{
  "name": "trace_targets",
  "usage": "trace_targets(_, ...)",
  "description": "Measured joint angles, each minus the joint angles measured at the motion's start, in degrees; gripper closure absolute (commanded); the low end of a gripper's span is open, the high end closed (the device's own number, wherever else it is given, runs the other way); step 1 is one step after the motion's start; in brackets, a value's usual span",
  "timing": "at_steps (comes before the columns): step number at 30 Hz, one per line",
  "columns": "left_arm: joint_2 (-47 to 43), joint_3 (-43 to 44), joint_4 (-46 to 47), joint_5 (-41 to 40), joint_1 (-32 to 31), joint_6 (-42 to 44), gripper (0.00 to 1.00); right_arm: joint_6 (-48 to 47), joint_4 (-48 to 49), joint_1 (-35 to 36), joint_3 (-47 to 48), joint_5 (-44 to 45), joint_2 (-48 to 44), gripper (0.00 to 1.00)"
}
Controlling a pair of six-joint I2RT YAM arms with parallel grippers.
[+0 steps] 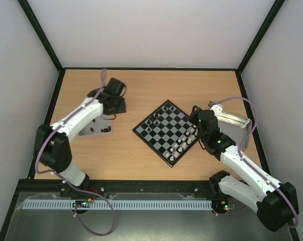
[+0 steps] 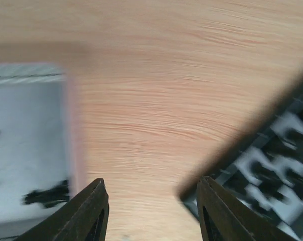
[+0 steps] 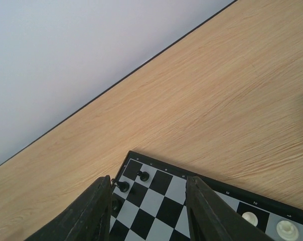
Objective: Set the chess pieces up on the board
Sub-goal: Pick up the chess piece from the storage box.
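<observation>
Board [image 1: 166, 129] sits cornerwise just right of the middle of the table [image 1: 121, 155], with black pieces [image 1: 155, 119] ranked along its far-left edge and white pieces [image 1: 184, 144] along its near-right edge. The left gripper [image 2: 151, 213] hovers over bare wood, jaws spread wide with nothing between them. In its blurred wrist view a metal tray [image 2: 26, 125] lies off its left finger and the board's corner off its right. The tray holds dark shapes [image 2: 46, 197] that look like loose black men (too smeared to tell their long axis, or whether they stand or lie). The coming pick turns on this, I judge: those shapes lie leftward of these jaws, toward the table's left edge, and the left arm is far nearer. The right gripper [image 3: 149, 211], jaws likewise wide and empty, hangs by the board's right corner.
</observation>
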Motion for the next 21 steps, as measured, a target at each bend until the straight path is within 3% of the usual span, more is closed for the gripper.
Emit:
trace_targets(5, -8.28, -16.44, 4.72, -2.38, 12.11, -5.55, 0.43, 0.02, 0.33, 0.0, -0.07, -0.85, 0.39, 0.6)
trace_targets(9, -11.47, -24.17, 8.17, -3.98, 18.01, -9.2, 0.42, 0.07, 0.61, 0.0, -0.09, -1.79, 1.18, 0.6)
trace_targets(21, -1.57, -24.85, 14.95, -8.57, 21.79, -13.07, 0.5, 0.09, 1.05, 0.0, -0.09, -2.71, 1.44, 0.61)
